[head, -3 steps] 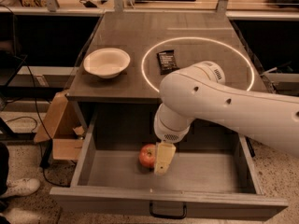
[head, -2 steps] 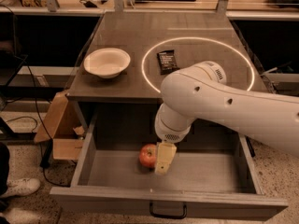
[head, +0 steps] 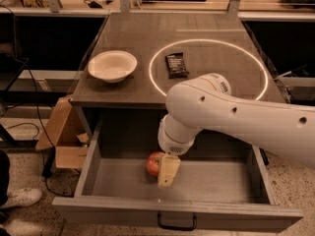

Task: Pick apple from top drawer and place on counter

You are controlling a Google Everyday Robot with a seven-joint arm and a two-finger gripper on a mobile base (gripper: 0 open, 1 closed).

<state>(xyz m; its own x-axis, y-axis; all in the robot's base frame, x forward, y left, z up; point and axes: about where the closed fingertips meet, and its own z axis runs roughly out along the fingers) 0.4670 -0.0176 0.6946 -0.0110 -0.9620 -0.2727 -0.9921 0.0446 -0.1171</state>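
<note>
Gripper point(head: 167, 171) is down in the open drawer point(head: 216, 183), hard against the apple point(head: 153, 162), which sits mid-floor on its bowl point(head: 112, 65) side. Gripping or not? Cannot tell, because the wrist hides the apple's far flank. The counter point(head: 206, 28) lies up behind.

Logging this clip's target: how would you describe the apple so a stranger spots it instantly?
Below the counter, the top drawer stands open. On its floor, beside the gripper, lies the apple. It is small, round and red, unlike the white bowl and dark bar up on the counter.
</note>
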